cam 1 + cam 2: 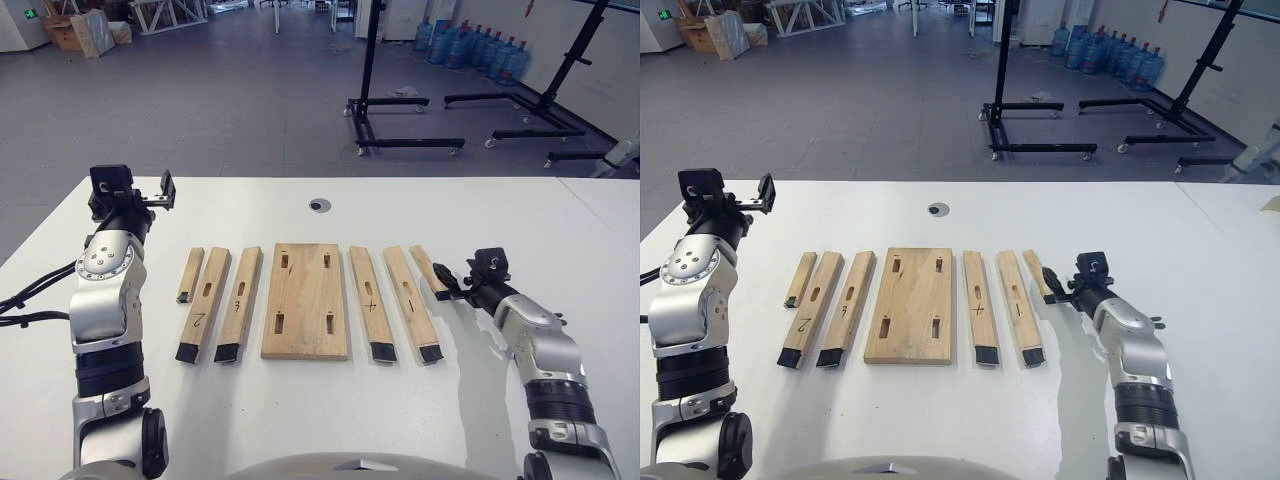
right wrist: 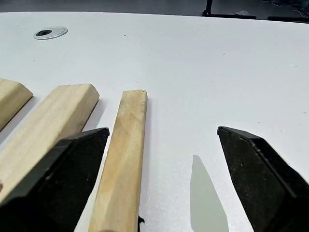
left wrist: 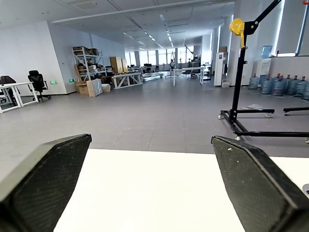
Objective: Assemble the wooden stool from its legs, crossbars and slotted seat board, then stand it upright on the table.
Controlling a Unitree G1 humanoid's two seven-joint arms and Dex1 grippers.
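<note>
The slotted seat board (image 1: 305, 300) lies flat mid-table. Left of it lie two legs (image 1: 204, 305) (image 1: 240, 303) with black feet and a short crossbar (image 1: 190, 275). On its right lie two more legs (image 1: 371, 303) (image 1: 411, 303) and a second short crossbar (image 1: 428, 270). My right gripper (image 1: 447, 283) is low on the table at that crossbar's near end, open; the crossbar (image 2: 120, 159) runs between its fingers (image 2: 58, 183), close to one of them. My left gripper (image 1: 135, 198) is raised over the table's far left, open and empty (image 3: 152, 193).
A round cable grommet (image 1: 319, 204) sits in the white table (image 1: 500, 220) behind the board. Black wheeled stands (image 1: 405, 140) are on the floor beyond the far edge. Bare tabletop stretches to the right of my right arm and in front of the parts.
</note>
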